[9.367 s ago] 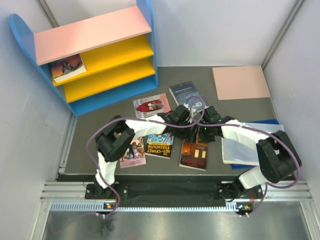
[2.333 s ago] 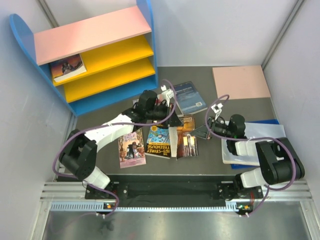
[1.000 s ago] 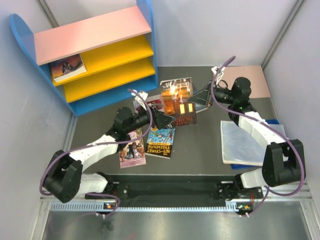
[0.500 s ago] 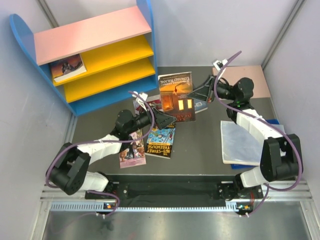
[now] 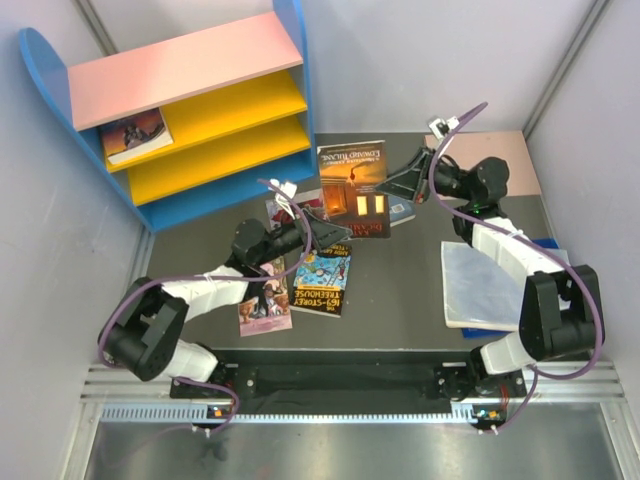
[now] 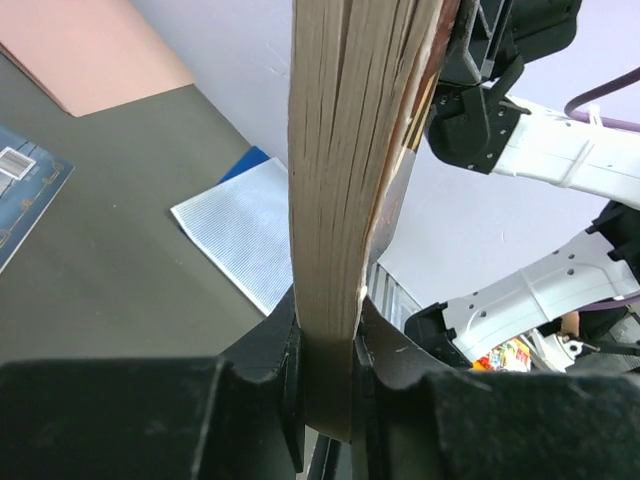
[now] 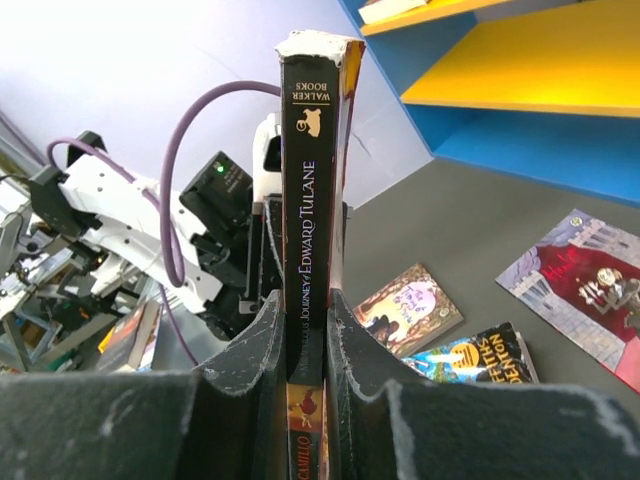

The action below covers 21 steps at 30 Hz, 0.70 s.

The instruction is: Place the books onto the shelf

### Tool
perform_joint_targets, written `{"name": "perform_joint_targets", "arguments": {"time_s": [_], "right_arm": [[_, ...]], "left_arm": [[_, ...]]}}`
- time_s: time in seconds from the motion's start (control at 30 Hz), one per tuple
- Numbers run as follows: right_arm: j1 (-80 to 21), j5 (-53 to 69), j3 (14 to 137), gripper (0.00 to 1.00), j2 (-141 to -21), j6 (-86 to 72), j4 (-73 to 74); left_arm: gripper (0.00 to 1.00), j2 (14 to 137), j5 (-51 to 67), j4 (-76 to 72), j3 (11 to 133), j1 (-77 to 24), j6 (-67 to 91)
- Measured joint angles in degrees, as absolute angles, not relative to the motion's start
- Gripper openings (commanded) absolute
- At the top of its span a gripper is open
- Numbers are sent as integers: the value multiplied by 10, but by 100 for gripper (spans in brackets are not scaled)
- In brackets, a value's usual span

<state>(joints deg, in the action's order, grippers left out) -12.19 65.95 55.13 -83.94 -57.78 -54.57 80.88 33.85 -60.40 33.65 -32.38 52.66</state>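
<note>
Gripping thin orange-brown paperback: left fingers fore-edge, right fingers spine.

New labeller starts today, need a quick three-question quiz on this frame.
1. True or false: the dark orange-brown book lies flat on the table.
2. Which grips it? A) left hand only B) right hand only C) both hands.
3. How many books sit on the shelf?
Key: 1 false, it is held up off the table. 2 C. 3 one: a dark-covered book on the upper yellow board.
</note>
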Motion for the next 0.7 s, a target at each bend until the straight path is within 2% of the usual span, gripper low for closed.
{"name": "perform_joint_targets", "arguments": {"time_s": [0.07, 0.1, 0.17, 0.2, 0.37, 0.47, 0.7], "right_arm": [[-122, 656, 551, 2, -839, -563, -526], [-122, 652, 552, 10, -839, -552, -509], [-122, 639, 553, 19, -835, -525, -471], [-121, 628, 556, 29, -831, -506, -440], [-124, 581, 576, 46, -794, -380, -281], [-124, 553, 576, 52, -766, -324, -213], [-126, 507, 561, 56, -727, -261, -145]], "left_arm": [[0, 805, 336, -589, 337, -324, 525], [0, 801, 335, -572, 340, -323, 521], [0, 784, 330, -512, 354, -323, 505], [0, 773, 328, -472, 367, -322, 489], [0, 725, 288, -273, 471, -320, 413], [0, 719, 271, -187, 568, -299, 376], [0, 728, 247, -59, 739, -255, 341]]}}
